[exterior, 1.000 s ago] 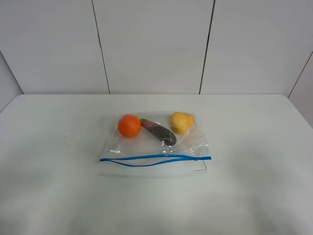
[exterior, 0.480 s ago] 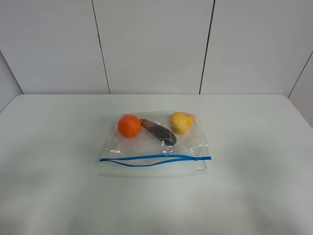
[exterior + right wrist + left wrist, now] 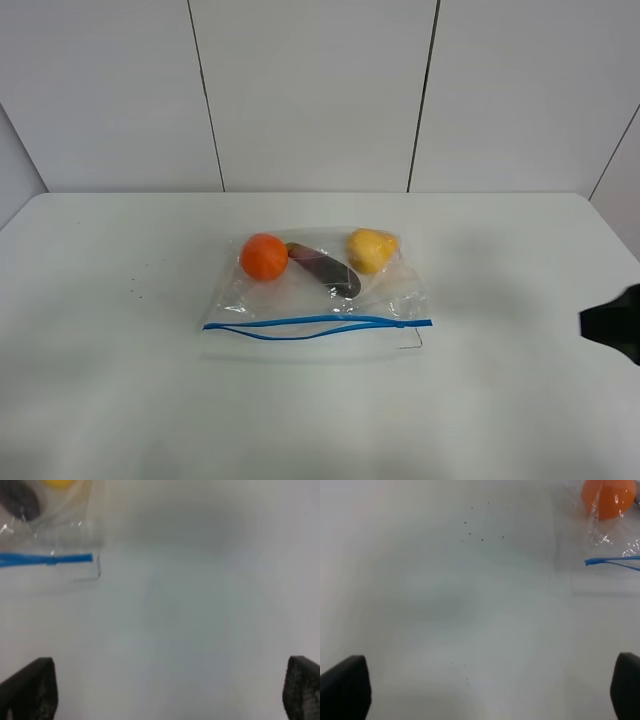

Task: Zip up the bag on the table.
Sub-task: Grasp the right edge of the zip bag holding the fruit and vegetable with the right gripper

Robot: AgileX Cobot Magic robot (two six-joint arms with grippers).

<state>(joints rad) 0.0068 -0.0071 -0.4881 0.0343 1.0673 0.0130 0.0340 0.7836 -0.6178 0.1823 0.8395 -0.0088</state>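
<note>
lying flat on the table point(image 3: 100, 400), the bag point(image 3: 320, 300) sits ahead of, well apart from, the left gripper point(image 3: 485, 690) and right gripper point(image 3: 165, 690), both spread wide, gripping nothing.

Soft, even overhead light is filling the exterior high view. The table point(image 3: 120, 400) is reading bright white with a faint grey-green cast. Only a weak, diffuse shadow is lying beside the bag point(image 3: 318, 300), on the side toward the desk's right edge. Small glints are sparkling on the crinkled plastic. The left wrist view is resolving fine specks on the desk sharply. The right wrist view is smearing throughout, and the right gripper's fingers point(image 3: 30, 687) are showing as dark blurs.
</note>
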